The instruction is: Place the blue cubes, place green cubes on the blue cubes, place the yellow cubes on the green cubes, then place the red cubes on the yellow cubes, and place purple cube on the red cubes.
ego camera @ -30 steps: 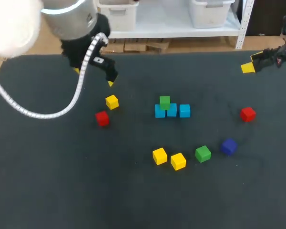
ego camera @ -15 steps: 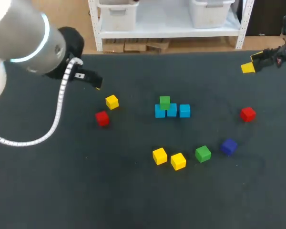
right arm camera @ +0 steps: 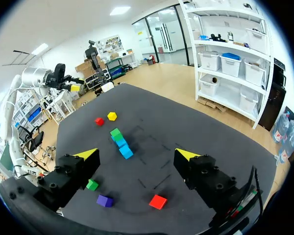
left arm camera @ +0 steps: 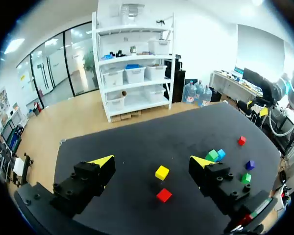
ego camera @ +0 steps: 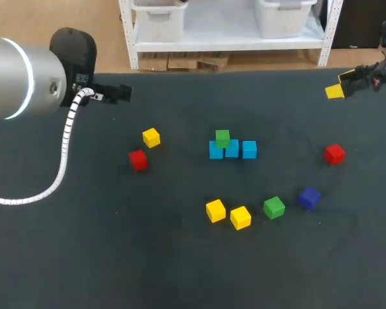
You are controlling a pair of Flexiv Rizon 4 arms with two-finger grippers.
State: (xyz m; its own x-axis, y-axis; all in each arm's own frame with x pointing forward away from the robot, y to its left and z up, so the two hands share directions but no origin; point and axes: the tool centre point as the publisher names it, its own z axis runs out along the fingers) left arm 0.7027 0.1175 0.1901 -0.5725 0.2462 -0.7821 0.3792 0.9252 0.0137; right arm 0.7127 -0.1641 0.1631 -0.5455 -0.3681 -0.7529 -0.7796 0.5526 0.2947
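- Silver and round, the left arm point(ego camera: 19, 77) comes in from the left, over the far left corner of the black table point(ego camera: 64, 257).
- The left claw point(left arm camera: 152, 160) is up in the air. Its two yellow-tipped fingers point(left arm camera: 103, 160) are wide apart and hold nothing.
- The left red cube point(ego camera: 137, 159) lies on the table, ahead of that claw and under it.
- The far yellow cube point(ego camera: 151, 137) lies near the left red cube, a bit farther back. The two are not touching.
- Three blue cubes point(ego camera: 231, 149) sit in a row in the middle of the table, side by side and almost touching.
- The top green cube point(ego camera: 222, 138) sits across the left and middle cubes of that blue row.
- The yellow pair point(ego camera: 228, 214) lies nearer the front, the two cubes just beside each other.
- The loose green cube point(ego camera: 274, 207) lies on the table just right of the yellow pair.
- The purple cube point(ego camera: 309, 197) lies right of the loose green cube, a small gap between them.
- The right red cube point(ego camera: 334, 154) lies alone toward the right side, well apart from the blue row.
- The right claw point(right arm camera: 136, 154) is up in the air by the far right corner. Its fingers are wide apart and hold nothing.
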